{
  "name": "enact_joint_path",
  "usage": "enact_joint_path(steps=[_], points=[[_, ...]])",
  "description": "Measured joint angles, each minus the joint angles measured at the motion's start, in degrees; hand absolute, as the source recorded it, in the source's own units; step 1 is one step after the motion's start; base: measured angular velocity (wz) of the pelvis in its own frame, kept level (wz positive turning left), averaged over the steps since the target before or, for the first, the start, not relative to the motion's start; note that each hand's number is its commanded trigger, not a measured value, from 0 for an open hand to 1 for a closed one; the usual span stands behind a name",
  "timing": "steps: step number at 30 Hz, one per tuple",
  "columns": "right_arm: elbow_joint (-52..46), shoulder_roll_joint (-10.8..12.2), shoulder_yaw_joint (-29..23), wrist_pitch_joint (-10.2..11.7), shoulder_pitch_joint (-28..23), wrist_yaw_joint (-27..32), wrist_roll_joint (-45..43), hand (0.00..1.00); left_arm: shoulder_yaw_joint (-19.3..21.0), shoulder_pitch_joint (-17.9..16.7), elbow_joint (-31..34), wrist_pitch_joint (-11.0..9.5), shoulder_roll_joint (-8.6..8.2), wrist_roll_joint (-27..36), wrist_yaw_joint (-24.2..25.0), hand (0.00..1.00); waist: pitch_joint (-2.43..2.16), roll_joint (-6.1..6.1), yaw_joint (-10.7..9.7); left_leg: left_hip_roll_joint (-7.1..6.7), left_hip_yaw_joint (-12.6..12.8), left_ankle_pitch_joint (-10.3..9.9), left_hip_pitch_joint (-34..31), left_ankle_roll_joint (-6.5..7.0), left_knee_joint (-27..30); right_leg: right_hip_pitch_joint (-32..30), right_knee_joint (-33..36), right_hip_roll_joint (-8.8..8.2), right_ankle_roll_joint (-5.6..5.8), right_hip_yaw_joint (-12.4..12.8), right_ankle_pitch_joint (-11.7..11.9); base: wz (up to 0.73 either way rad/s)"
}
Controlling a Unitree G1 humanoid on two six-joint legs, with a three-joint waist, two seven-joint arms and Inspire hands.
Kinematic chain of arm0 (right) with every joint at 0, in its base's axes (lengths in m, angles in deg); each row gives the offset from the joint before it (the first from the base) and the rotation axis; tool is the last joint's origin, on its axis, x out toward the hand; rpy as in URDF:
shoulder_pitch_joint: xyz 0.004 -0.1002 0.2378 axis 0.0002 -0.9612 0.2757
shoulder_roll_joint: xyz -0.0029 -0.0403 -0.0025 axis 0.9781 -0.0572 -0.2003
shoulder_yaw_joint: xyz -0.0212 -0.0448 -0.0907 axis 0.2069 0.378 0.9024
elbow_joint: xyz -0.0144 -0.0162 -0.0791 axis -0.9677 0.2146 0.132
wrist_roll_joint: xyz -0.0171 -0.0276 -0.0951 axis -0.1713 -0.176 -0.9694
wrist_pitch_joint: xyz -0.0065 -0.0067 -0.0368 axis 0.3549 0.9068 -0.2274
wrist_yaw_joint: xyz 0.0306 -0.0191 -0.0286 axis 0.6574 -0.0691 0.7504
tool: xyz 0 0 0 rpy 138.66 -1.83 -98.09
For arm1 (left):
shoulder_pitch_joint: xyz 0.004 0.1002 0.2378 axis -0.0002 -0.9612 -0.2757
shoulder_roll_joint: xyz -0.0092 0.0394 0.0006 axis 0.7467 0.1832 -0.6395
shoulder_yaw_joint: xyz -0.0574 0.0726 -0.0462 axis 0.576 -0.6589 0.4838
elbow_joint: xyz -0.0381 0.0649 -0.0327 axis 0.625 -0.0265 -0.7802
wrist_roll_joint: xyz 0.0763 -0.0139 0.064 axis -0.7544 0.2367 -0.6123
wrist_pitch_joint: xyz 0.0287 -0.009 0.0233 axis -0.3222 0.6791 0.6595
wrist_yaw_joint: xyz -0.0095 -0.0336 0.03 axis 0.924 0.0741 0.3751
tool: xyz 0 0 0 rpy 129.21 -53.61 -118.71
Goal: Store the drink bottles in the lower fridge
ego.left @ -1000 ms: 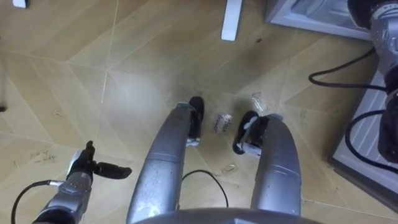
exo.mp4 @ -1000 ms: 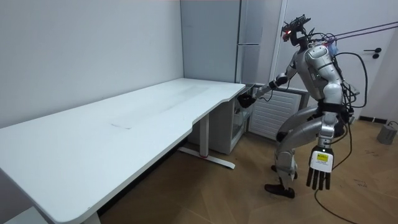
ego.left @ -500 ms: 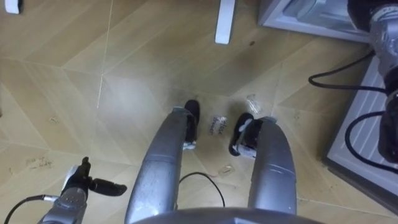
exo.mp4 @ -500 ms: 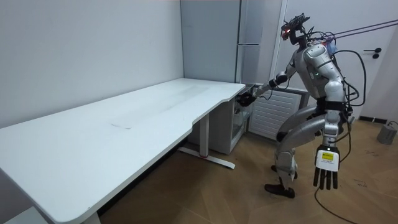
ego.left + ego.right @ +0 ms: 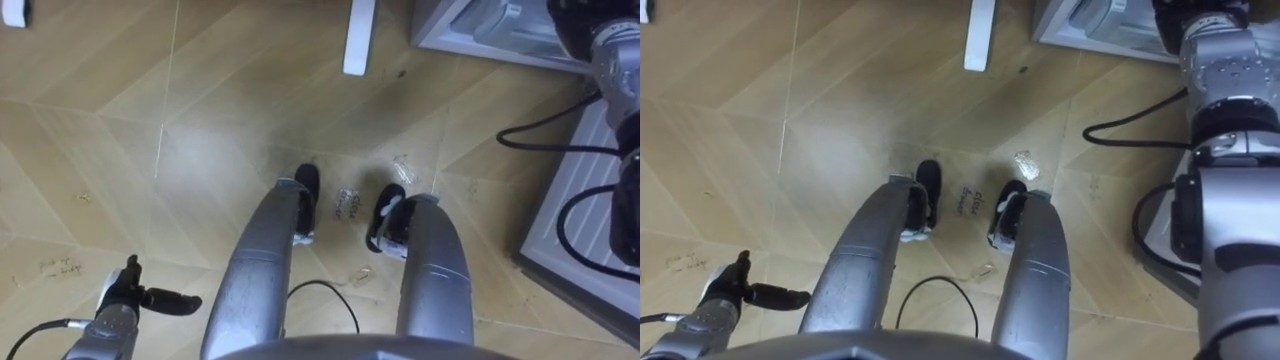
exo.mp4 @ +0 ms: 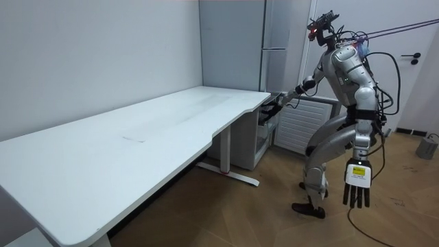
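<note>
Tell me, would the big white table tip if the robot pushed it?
Probably not: the table is wide, with a long flat foot on the floor. It looks heavy and stiff, so it would likely barely slide.

Silver-grey humanoid with black feet and dark joints.
Smooth silver shells cover the thighs, torso and arms. Black cables loop beside the right forearm and waist. The left hand (image 6: 357, 185) has dark fingers and a white, yellow-marked tag on its back.

1 white table (image 6: 137, 130) and 1 grey fridge (image 6: 278, 27).
</note>
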Motion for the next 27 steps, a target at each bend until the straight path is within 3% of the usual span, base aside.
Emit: enact_joint_path(steps=[14, 27], points=[[1.33, -0.08, 1.82, 0.0, -1.56, -2.62, -2.0, 0.0, -0.33, -0.01, 0.84, 0.06, -0.06, 2.05, 0.15, 0.0, 0.08, -0.11, 0.38, -0.12, 0.73, 0.44, 3.95, 0.2, -3.36, 3.27, -2.68, 0.07, -0.11, 0.47, 0.75, -0.01], [1.35, -0.14, 2.14, -0.17, -5.4, -6.66, -6.17, 0.0, -0.1, -0.01, 0.91, 0.02, 0.12, 2.05, 2.32, 0.0, 0.16, -0.24, 0.18, -0.04, 0.93, -0.67, 7.37, 0.3, -3.49, 6.99, -3.1, -0.06, 0.01, 0.13, -0.17, 0.01]])
